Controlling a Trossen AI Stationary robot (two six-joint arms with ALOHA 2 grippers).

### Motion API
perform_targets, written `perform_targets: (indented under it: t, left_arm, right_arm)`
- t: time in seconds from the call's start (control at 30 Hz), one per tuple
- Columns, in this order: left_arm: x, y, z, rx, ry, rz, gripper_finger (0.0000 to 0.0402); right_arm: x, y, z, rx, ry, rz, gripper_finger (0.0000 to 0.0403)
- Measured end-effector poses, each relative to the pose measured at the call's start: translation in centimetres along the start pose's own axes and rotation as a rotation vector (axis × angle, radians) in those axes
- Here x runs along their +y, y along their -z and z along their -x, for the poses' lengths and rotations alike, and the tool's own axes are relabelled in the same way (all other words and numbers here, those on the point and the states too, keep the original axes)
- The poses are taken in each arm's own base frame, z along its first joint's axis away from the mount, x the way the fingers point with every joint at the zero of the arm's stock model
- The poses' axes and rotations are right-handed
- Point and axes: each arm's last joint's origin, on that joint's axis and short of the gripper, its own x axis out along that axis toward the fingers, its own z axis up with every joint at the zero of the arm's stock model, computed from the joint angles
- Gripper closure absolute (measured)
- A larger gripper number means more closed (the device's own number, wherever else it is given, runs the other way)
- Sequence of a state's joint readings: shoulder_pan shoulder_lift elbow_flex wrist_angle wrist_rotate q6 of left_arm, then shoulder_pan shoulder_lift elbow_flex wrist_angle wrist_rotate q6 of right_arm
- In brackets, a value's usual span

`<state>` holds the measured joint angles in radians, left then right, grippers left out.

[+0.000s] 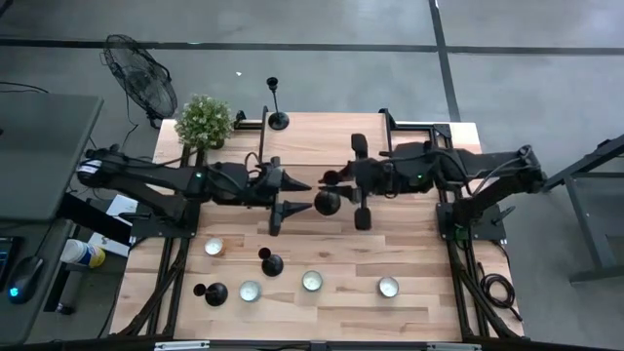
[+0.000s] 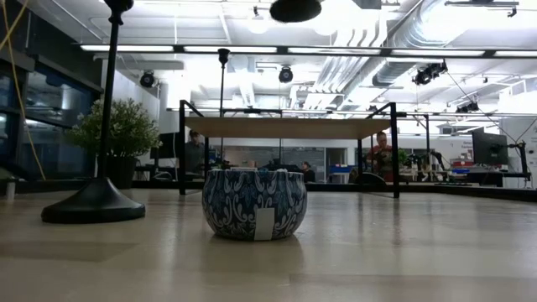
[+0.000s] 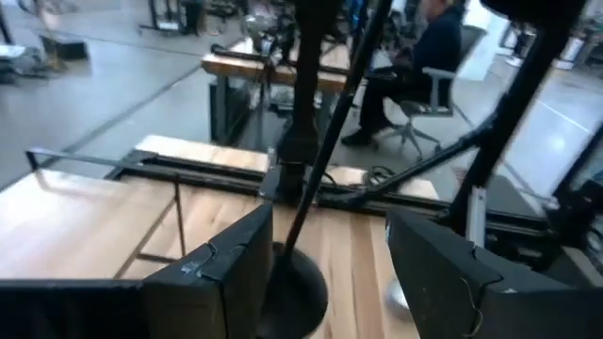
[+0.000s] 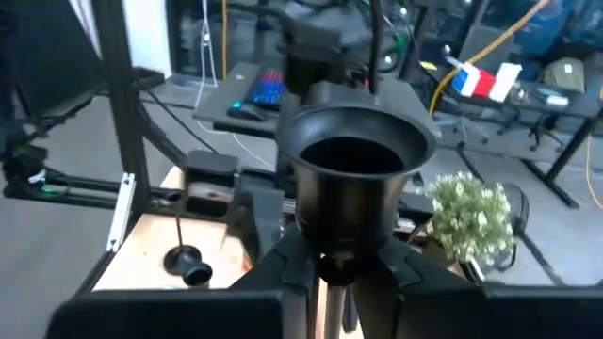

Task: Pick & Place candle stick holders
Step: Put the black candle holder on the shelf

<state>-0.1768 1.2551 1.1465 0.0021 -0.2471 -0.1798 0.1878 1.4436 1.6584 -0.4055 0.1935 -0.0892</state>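
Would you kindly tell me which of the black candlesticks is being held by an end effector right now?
The candlestick at the table's middle: the right end effector is shut on its stem just under the cup. The other three stand free, one at the far edge and two near the front.

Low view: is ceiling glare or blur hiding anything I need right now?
Low view: bright ceiling strips wash out the top, so the lifted candlestick shows only as a dark silhouette; the blue patterned bowl is sharp. Left wrist view: soft blur, the stem streaked. Right wrist view: the candlestick's cup fairly crisp, background hazy.
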Motion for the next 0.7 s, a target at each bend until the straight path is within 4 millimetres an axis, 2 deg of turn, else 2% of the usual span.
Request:
perform_targets:
  t: [0.13,0.33,0.5,0.7]
  left_arm:
    - [-0.1,0.1,-1.3,-0.068,-0.051,-0.006,0.0199]
    - [0.0,0.5,-2.3,-0.109,-0.177,0.006,0.0199]
    - [-0.1,0.1,-3.0,-0.180,-0.208,-0.015,0.0199]
    - [-0.6,-1.0,-4.2,-0.159,-0.220,-0.083,0.0200]
  right_arm:
    - [-0.6,0.2,-0.4,-0.017,0.035,-0.050,0.0381]
    - [-1.0,0.1,-0.4,-0.030,0.109,-0.060,0.0368]
    - [-0.9,0.3,-0.8,-0.025,0.116,-0.060,0.0367]
    - [-0.9,0.8,-2.0,-0.005,0.123,-0.057,0.0381]
